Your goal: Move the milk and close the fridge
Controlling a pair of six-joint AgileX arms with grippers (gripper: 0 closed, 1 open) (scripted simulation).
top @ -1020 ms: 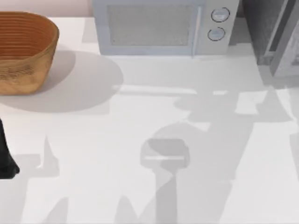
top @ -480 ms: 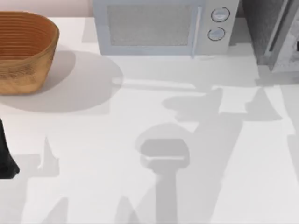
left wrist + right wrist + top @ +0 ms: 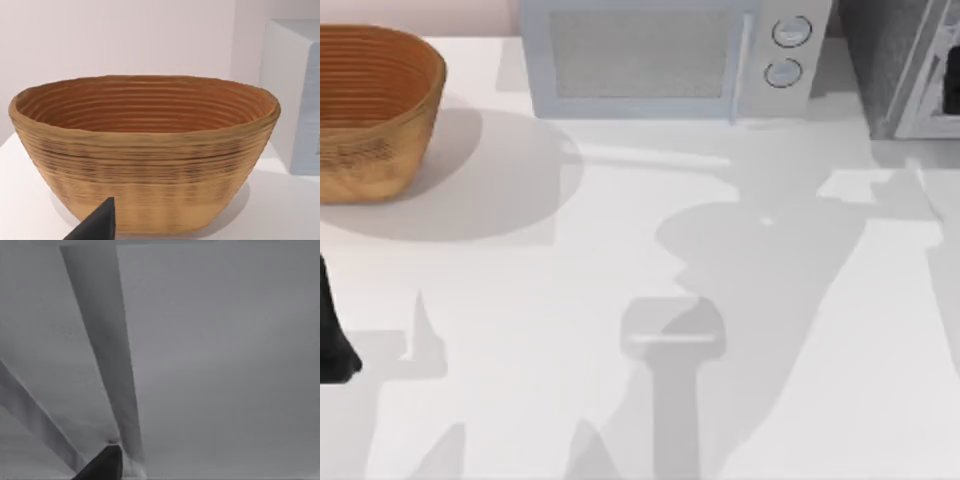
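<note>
the fridge (image 3: 905, 70) sits at the table's far right corner, nearest the right arm, whose gripper state i cannot tell

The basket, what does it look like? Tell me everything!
The basket is a brown woven oval bowl with ridged rings running round it, darker orange-brown inside. It stands upright on the white table at the top view's far left, left of the microwave. Its mouth is open, and what shows of its inside holds nothing. Nothing touches it but the table.
</note>
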